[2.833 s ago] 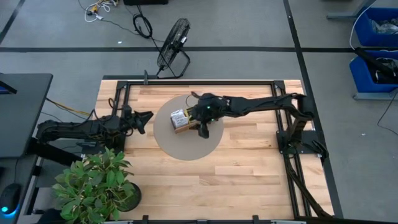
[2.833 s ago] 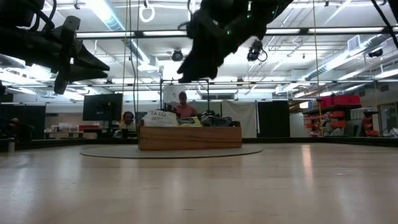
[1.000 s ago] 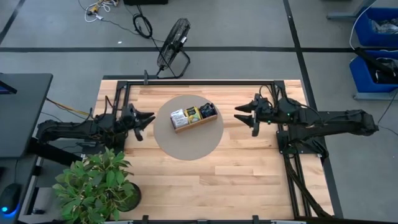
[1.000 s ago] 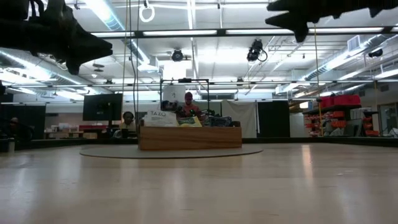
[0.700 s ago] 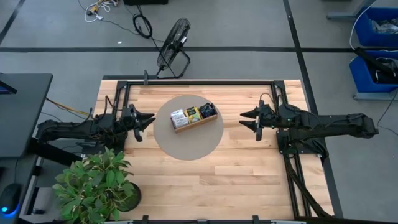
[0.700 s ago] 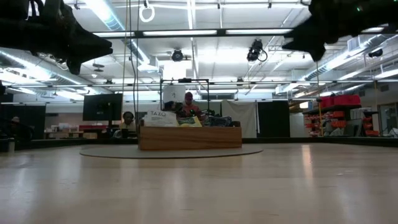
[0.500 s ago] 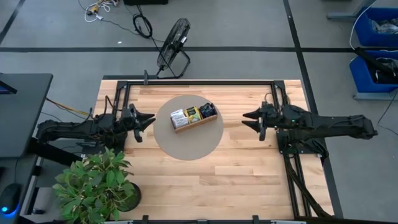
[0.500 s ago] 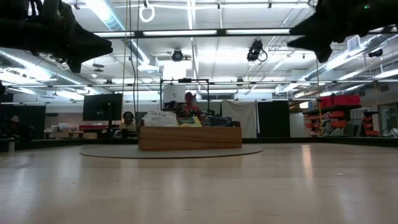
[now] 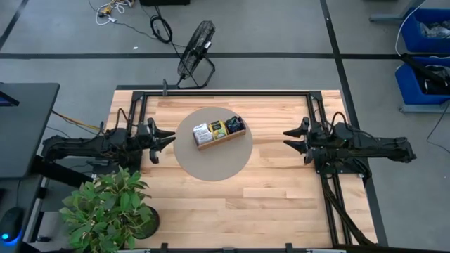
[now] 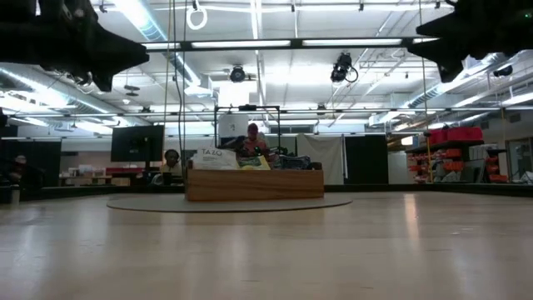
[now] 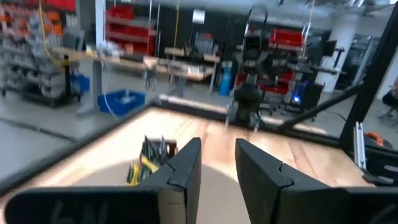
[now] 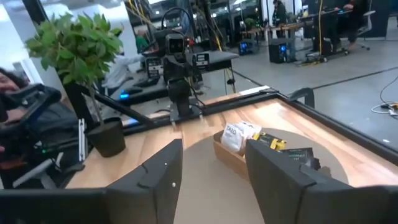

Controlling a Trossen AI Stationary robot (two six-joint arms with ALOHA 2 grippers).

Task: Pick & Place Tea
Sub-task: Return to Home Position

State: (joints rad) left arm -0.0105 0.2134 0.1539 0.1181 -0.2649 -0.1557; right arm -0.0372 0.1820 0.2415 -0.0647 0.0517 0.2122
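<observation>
The tea packets stand on edge in a long wooden tray [image 9: 220, 132], [image 10: 254, 183]: white ones [image 9: 202, 131] at its left end, green-yellow ones [image 9: 217, 128] in the middle, dark ones [image 9: 234, 124] at its right end. The tray rests on a round grey mat [image 9: 213, 158]. My left gripper [image 9: 167, 136], [image 11: 217, 163] hovers open left of the mat. My right gripper [image 9: 287, 139], [image 12: 211, 167] hovers open to the right, well off the mat. Both wrist views show the tray [image 11: 149, 160], [image 12: 261, 147] ahead of the fingers.
A potted plant [image 9: 107, 207] stands at the table's near left corner. A black frame [image 9: 225, 91] runs along the table's far, left and right edges. A fan [image 9: 196, 62] stands on the floor beyond the far edge. People sit in the room behind [image 10: 251, 140].
My right gripper has drawn back from over the mat toward the table's right edge, keeping its fingers open. The tray and the packets have kept their places.
</observation>
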